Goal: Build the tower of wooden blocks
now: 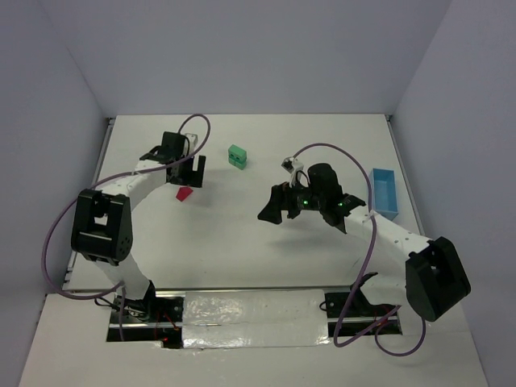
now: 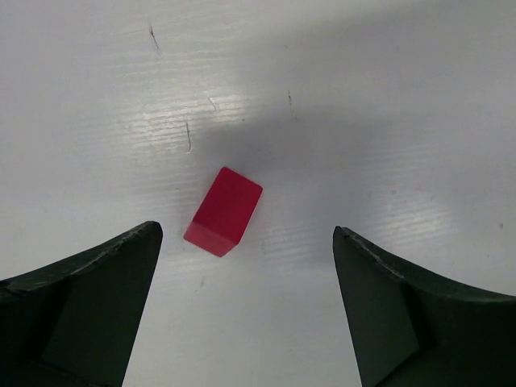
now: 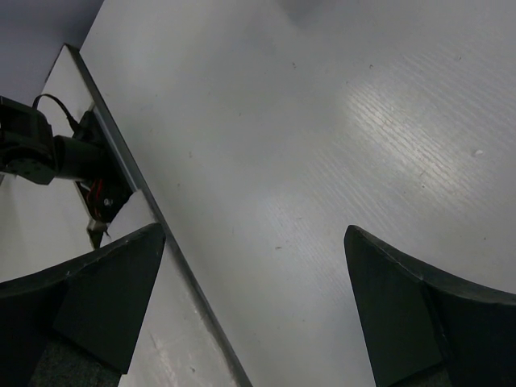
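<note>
From the top camera I count two arms, one green block (image 1: 237, 156), one red wedge (image 1: 185, 193) and one light blue tray (image 1: 385, 193), all on the white counter (image 1: 242, 250). The green block sits toward the far side. The red wedge lies to its near left, well apart from it and just beside the left claw (image 1: 182, 168). The tray lies at the right edge. The right claw (image 1: 309, 213) hangs over the middle of the counter, between block and tray.

On the left wrist camera I get only the wedge, flat on the counter just beyond the spread fingers. That claw is released and grasps nothing.

The right wrist camera gives me bare counter between wide-spread fingers, so that claw is released too. Past the counter's edge it shows an arm base (image 3: 48, 157) with wires.
</note>
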You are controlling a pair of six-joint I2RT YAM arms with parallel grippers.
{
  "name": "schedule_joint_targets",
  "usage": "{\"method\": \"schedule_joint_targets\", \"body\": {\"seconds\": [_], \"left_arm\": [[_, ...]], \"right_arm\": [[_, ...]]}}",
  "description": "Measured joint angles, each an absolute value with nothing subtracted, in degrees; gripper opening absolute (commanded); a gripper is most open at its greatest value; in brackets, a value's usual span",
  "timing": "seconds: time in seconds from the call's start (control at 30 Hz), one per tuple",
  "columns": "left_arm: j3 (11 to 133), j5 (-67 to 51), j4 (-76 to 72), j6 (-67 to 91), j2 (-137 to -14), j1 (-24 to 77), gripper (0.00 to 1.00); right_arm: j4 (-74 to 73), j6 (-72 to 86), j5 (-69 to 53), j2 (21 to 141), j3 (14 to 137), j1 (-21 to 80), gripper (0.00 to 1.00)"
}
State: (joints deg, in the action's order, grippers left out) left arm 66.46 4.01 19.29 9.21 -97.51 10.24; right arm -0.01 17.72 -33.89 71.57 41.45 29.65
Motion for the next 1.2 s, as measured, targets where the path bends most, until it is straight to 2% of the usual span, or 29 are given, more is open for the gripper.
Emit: {"method": "schedule_joint_targets", "body": {"seconds": [0.2,0.3,0.63,0.67,0.83,0.97,1.03,1.13,1.2], "left_arm": [[71.8,-1.6,22.7,0.0,-97.6,6.2,0.94],[70.1,-3.4,22.3,-1.9,-97.6,4.0,0.88],[65.2,-8.1,21.1,-5.2,-101.7,4.2,0.8],[65.1,-8.1,20.8,-5.5,-102.1,4.3,0.75],[65.1,-6.9,19.7,-5.8,-103.4,4.4,0.66],[65.1,-6.1,18.9,-5.9,-103.8,4.4,0.49],[65.1,-5.7,18.6,-5.9,-103.9,4.7,0.47],[65.1,-4.5,18.2,-6.3,-103.9,6.0,0.34],[64.8,-4.1,17.6,-7.2,-103.9,7.7,0.19]], "right_arm": [[0.1,17.5,-33.9,71.2,41.0,29.6,1.0],[0.0,17.2,-33.7,70.6,40.6,29.6,1.0],[0.0,16.8,-33.4,69.6,40.5,29.6,1.0],[0.0,16.8,-33.4,69.3,40.5,29.6,1.0],[0.0,16.6,-33.4,68.7,40.4,29.6,1.0],[0.0,16.6,-33.4,68.7,40.4,29.6,1.0],[0.0,16.6,-33.4,68.7,40.4,29.6,1.0],[0.0,16.6,-33.3,68.7,40.4,29.6,1.0],[0.0,16.6,-33.3,68.7,40.4,29.6,1.0]]}}
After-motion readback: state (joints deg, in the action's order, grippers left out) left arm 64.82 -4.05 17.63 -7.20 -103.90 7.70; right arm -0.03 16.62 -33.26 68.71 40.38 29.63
